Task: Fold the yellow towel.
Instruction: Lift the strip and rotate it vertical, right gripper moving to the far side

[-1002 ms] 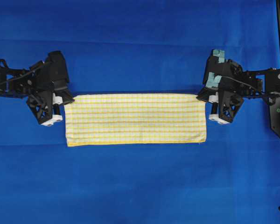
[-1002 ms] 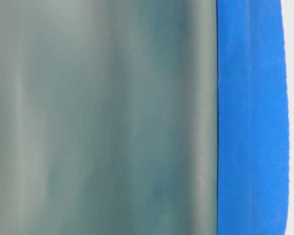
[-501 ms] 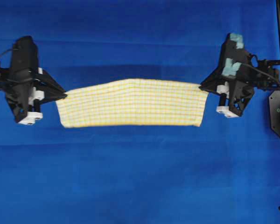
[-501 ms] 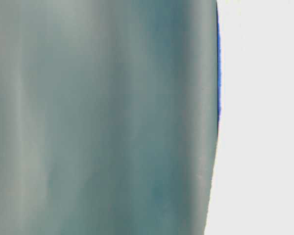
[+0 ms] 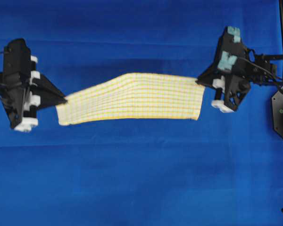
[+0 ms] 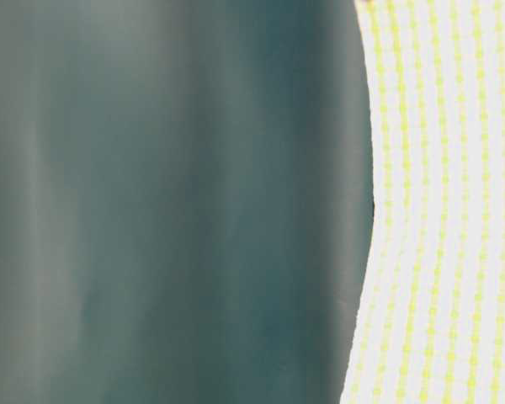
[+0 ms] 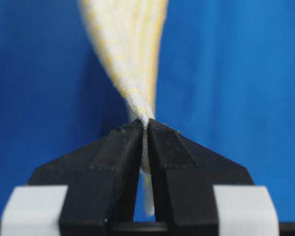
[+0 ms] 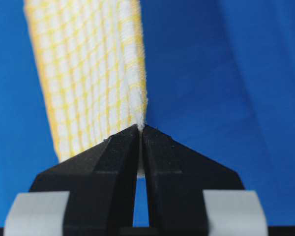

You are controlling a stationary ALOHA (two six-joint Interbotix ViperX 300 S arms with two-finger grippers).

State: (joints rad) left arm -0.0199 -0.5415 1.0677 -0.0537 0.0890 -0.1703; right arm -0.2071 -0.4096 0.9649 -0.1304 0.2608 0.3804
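Yellow towel (image 5: 132,96) stretched between both hands, left hand (image 5: 62,100) and right hand (image 5: 199,80) each clamped on an end

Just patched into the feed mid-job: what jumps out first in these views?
The yellow towel hangs stretched between the two arms in the middle of the overhead view, lifted off the blue tablecloth. The left gripper and the right gripper each pinch one end of it with jaws shut on the cloth. The table-level view is mostly a blurred grey-green surface, with the checked towel filling its right side.
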